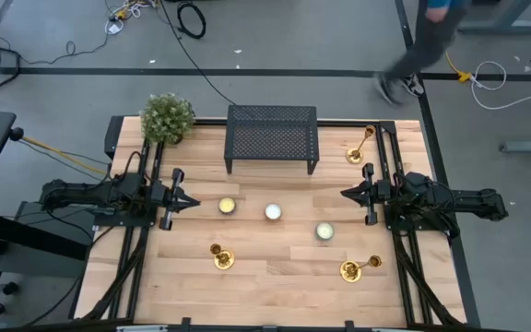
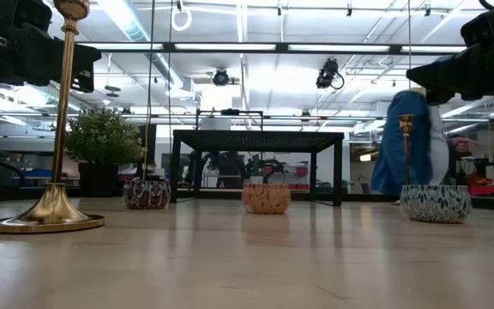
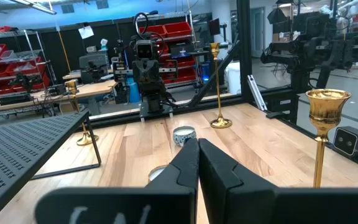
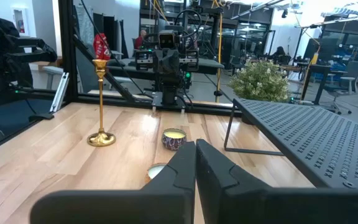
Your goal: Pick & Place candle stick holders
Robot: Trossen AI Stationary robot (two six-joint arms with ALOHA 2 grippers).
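I am holding my left hand (image 1: pixel 192 199) and right hand (image 1: pixel 347 194) closed and empty above the desk (image 1: pixel 275 267), pointing at each other. Three candle stick holders are standing apart from them: one (image 1: pixel 221 257) front-left, one (image 1: pixel 351 269) front-right, one (image 1: pixel 358 150) back-right.

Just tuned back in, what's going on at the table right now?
Nothing is being handled yet. The left end effector and right end effector are both shut and empty, hovering at opposite sides of the wooden table. The three shiny brass candle stick holders stand untouched: one front left, one front right, one back right beside the black mesh rack. Three small candle jars sit mid-table.
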